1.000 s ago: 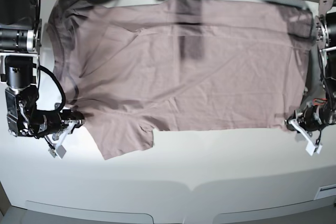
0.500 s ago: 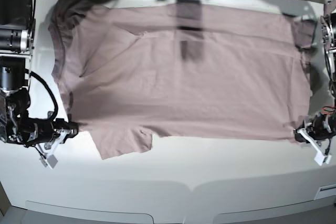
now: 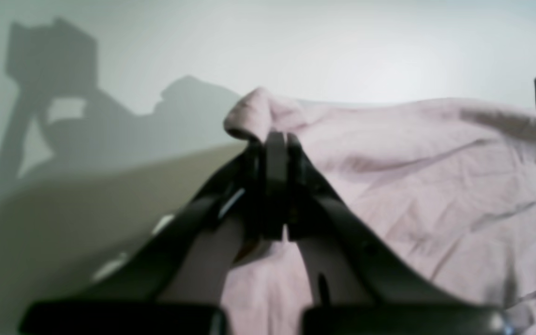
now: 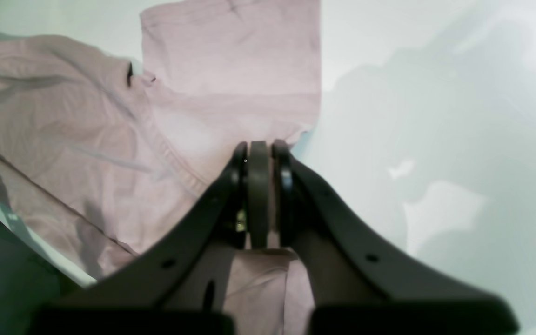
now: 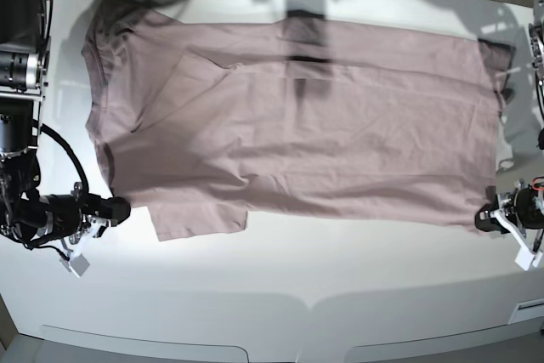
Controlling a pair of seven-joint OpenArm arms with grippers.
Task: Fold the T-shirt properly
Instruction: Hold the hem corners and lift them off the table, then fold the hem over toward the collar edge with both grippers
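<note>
T-shirt [image 5: 297,116] spread between grippers; left gripper [image 3: 275,139], right gripper [image 4: 258,151] clamp near corners.

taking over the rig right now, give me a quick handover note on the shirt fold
Left hand: shut on the T-shirt, pinching a bunched bit of fabric at its near edge on the base view's right.
Right hand: shut on the T-shirt too, at the near edge beside the sleeve on the base view's left.
T-shirt: near edge held up off the white table, the rest lying on it, one sleeve sticking out toward the front.
Done: both near corners gripped.
Left: no fold made yet; all folds remain.
</note>
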